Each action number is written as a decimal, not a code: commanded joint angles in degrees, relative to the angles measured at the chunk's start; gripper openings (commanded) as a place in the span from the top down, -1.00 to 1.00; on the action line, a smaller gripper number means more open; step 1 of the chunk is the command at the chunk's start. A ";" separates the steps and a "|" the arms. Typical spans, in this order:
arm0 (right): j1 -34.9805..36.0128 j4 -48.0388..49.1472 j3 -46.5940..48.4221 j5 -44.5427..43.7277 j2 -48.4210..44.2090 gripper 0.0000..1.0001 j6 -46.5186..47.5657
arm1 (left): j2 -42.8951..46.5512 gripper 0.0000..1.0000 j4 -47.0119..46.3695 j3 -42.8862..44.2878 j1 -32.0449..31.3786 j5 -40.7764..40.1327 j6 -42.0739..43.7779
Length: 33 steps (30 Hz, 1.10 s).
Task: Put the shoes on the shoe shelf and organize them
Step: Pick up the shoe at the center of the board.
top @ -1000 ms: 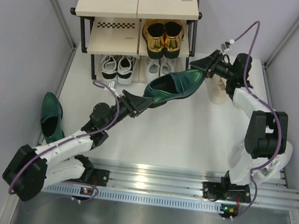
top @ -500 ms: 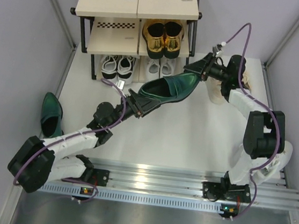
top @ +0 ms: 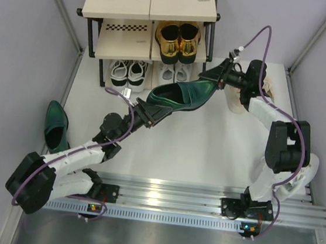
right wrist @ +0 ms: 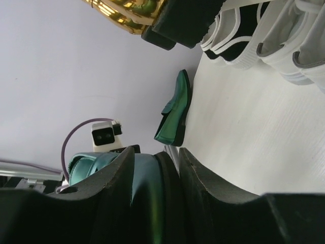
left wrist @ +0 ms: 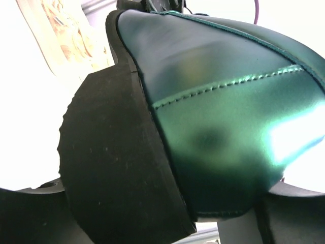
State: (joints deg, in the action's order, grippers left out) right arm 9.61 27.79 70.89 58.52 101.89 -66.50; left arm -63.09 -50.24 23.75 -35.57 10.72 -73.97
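At far left, a glossy dark green loafer (top: 55, 126) lies on the white table (top: 207, 145), well apart from its mate. Your left arm runs from its base at the near-left corner diagonally up and to the right, with the forearm low and the wrist aimed at the rack. The left gripper (top: 152, 114) straddles the heel end of the second glossy dark green loafer (top: 184, 95). In the left wrist view the black block heel (left wrist: 111, 162) fills the space between the fingers. You cannot tell from these views whether they are pressing on it or only bracketing it.

The loafer hangs in the air between your two grippers, heel to the left. It is just in front of the three-tier, black-framed shoe shelf with beige boards (top: 150, 3), and below the shiny gold loafers (top: 178, 41) on the middle tier. At its right end, the right gripper (top: 214, 78) is clamped on the shoe's narrow front, with green leather squeezed between both fingers in the right wrist view. The right arm stands folded at the elbow on the right, its forearm reaching back and leftward under a looping purple cable (top: 261, 36).

Expect the patent-like upper to be slick and to dent under pressure, while the sole and heel block should be stiff. The shoe looks moderately weighty, and heel-heavy. The heel block or the sole edge is probably your safest hold.
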 commanded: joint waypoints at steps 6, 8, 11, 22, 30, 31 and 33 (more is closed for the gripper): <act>2.79 0.77 2.40 8.27 -1.25 0.59 3.48 | 7.98 1.00 -1.44 0.42 0.06 -6.41 6.73; 2.61 0.86 2.85 8.28 -0.99 -0.04 3.57 | 9.38 1.00 -1.44 0.16 0.06 -7.29 7.09; 2.26 2.70 3.99 8.36 -0.64 -0.46 2.17 | 10.53 1.00 -1.44 -0.02 0.06 -7.91 7.18; 1.82 4.38 3.90 8.36 -0.72 -0.73 1.11 | 11.41 1.00 -5.74 -2.56 0.15 -8.87 5.25; -1.86 -0.54 7.41 7.66 0.33 -0.99 5.33 | 12.29 1.00 -8.91 -3.62 0.15 -10.10 4.37; -2.22 -1.24 7.68 7.57 0.42 -0.99 5.50 | 12.64 1.00 -9.35 -3.88 0.15 -10.11 4.45; -2.92 -1.42 7.59 7.48 0.42 -0.99 6.12 | 12.90 1.00 -9.88 -4.32 0.15 -12.28 4.28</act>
State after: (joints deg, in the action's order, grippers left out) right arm 8.34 26.04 75.48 66.08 101.89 -62.85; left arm -52.90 -47.13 18.90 -35.68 1.98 -69.10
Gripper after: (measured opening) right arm 0.993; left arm 0.645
